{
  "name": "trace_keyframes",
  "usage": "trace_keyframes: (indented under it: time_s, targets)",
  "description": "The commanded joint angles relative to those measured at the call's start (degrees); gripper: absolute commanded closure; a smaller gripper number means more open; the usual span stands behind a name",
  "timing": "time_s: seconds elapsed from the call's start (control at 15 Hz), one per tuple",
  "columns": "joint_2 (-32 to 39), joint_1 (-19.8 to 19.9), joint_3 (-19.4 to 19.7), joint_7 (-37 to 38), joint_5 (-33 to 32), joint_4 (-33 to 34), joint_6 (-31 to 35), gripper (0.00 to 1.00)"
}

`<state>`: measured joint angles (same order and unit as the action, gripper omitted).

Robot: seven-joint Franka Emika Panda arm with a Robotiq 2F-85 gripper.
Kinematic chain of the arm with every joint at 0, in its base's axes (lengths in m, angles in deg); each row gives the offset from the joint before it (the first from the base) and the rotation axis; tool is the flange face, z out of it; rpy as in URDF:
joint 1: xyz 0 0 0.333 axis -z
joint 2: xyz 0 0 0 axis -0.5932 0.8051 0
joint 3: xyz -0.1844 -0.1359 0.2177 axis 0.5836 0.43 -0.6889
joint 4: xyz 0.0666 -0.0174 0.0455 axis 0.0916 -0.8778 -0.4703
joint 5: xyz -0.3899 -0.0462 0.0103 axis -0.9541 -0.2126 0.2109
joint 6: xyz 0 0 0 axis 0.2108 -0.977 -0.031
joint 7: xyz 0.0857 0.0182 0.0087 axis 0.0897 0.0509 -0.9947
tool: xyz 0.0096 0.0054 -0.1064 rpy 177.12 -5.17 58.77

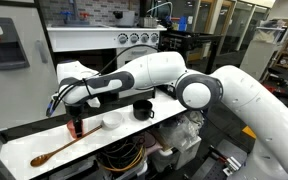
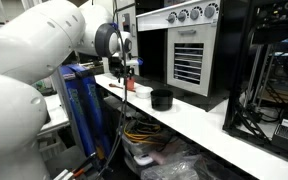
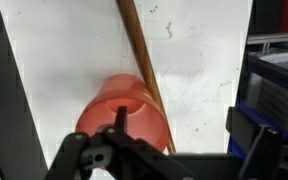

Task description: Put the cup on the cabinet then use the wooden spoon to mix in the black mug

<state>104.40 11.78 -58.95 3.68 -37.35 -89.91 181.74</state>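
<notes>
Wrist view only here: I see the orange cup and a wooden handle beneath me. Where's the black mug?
Observer: The black mug stands on the white counter, past a small white bowl from the cup.
Operator: And the spoon's bowl end?
Observer: The wooden spoon has its bowl at the end farthest from the mug.
Operator: Anything behind the mug?
Observer: A knobbed white and grey oven.

text: none legible | labels, brands, numbers: too blurred to read
</notes>
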Motion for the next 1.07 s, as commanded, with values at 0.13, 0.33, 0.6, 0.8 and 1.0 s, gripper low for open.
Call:
trace_keyframes:
  time_s: [0.13,0.33,0.6,0.8,1.0]
  targets:
    - [1.62,-0.46,-0.1,-1.32,-0.04,3.04,-3.37,0.05]
    - [1.52,-0.76,0.14,-1.09,-0.44,3.22,-4.28,0.32]
    - [1.18,-1.13,0.37,-0.92,-0.95,3.14,-4.83,0.61]
    - [0.79,-1.44,0.6,-0.66,-1.48,2.98,-5.27,0.81]
    - [0.53,-1.73,0.82,-0.42,-1.92,3.07,-5.85,0.99]
